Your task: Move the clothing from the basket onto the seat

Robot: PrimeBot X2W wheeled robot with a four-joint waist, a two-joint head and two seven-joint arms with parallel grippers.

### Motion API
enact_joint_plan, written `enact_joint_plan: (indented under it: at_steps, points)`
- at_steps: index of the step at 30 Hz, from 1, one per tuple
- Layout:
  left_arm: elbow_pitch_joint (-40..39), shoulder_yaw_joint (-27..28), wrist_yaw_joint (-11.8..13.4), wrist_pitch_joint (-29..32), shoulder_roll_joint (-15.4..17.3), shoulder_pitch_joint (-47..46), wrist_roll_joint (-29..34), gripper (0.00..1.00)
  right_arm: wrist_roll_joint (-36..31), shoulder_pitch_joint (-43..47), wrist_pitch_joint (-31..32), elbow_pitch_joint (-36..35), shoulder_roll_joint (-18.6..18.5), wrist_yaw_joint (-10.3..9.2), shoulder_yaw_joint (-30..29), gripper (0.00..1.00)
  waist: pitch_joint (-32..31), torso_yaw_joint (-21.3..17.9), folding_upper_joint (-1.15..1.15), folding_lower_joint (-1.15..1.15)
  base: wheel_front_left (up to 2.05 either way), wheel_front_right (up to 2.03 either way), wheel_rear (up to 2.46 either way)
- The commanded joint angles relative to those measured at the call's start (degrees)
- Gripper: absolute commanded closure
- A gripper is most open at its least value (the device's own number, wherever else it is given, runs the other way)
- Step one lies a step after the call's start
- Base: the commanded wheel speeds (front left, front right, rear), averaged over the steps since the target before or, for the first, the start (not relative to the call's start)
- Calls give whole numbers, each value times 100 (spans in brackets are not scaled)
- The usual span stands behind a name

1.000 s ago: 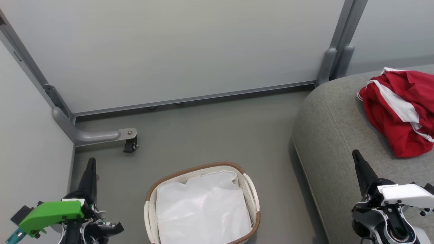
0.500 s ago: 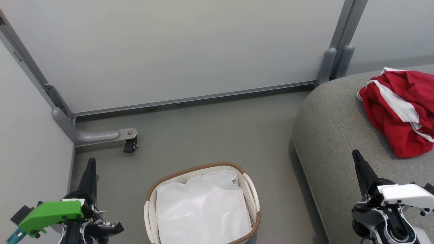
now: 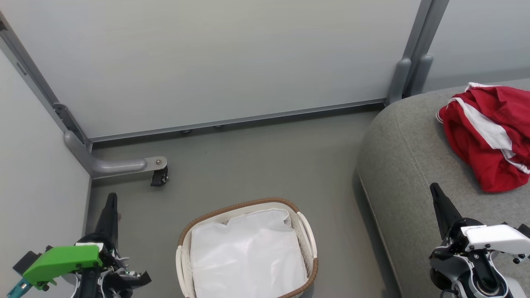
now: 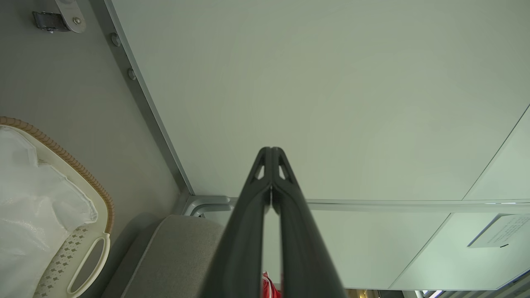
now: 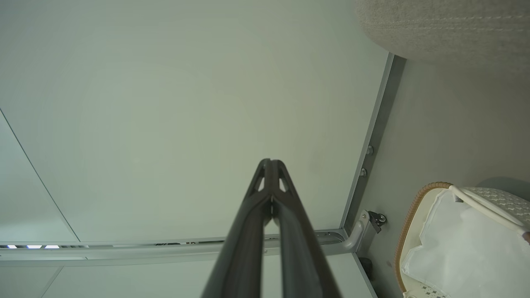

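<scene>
"Looking for the red clothing? It's on the grey couch, right side."
"And the laundry basket?"
"Bottom middle, white liner inside. Left gripper and right gripper are pinched together, empty."

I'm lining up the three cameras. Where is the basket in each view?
Head view: basket at bottom centre, on the floor.
Left wrist view: basket at the lower left edge, partly cut off.
Right wrist view: basket in the lower right corner, partly cut off.
Shared landmark: the seat, at right, bottom left of centre, and top right respectively.
</scene>
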Motion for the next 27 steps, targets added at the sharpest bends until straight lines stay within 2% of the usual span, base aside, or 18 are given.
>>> enact_joint_plan:
  at_steps: [1, 27]
  points:
    - [-4, 13, -31, 21, 38, -64, -18, 100, 20, 61, 6, -13, -34, 0, -11, 100, 0, 0, 0, 0, 0, 0, 0]
    - [-5, 12, -31, 20, 38, -64, -17, 100, 21, 61, 6, -12, -35, 0, -12, 100, 0, 0, 0, 0, 0, 0, 0]
